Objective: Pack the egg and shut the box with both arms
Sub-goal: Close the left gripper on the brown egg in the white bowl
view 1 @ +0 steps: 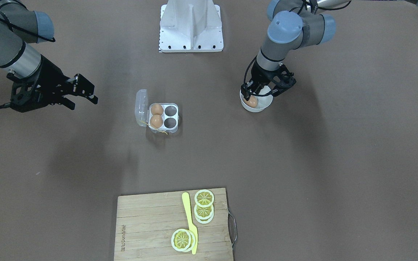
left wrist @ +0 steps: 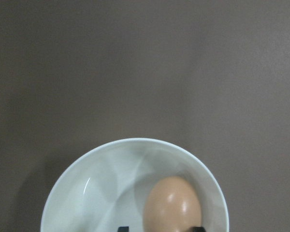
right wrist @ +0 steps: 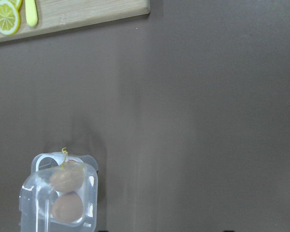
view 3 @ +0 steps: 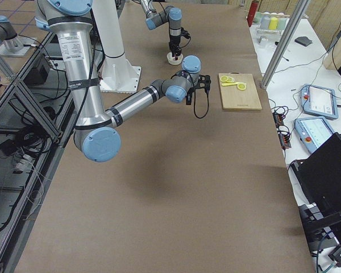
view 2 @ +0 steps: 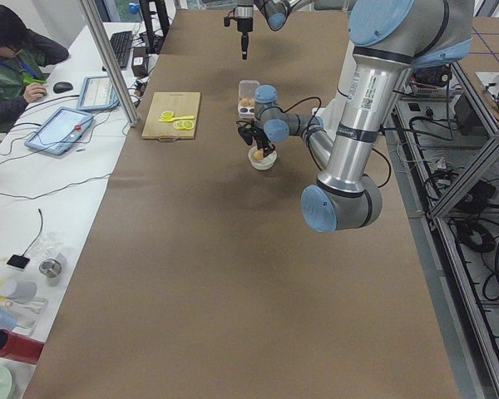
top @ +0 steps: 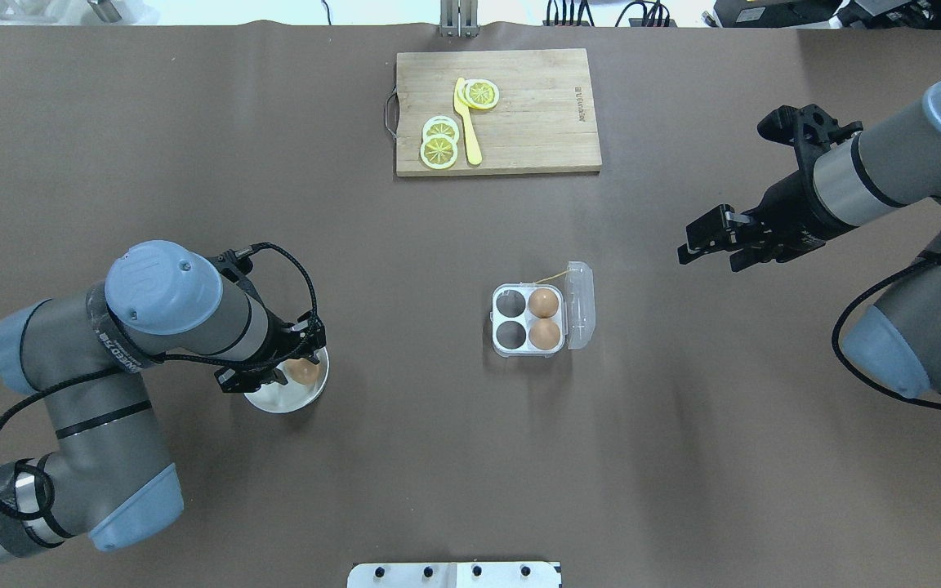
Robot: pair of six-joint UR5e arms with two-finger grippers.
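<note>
Overhead exterior shows the left hand (top: pixel 287 371) down in the round white bowl (top: pixel 274 402) on the brown table (top: pixel 356 474), fingers parted either side of the small brown egg (top: pixel 302 371). It is not clamped yet, judging by the wrist view's gap, and the egg's long axis lies across the line between the fingers. Farther out, the clear plastic four-cell box (top: pixel 526 319) sits lid-open, with its two empty cells on the bowl's side. The right hand (top: pixel 693 243) hovers open — well apart.

brown egg (left wrist: pixel 171 205) in bowl (left wrist: pixel 99 191); box (top: pixel 496 320) open, two cells filled.
</note>
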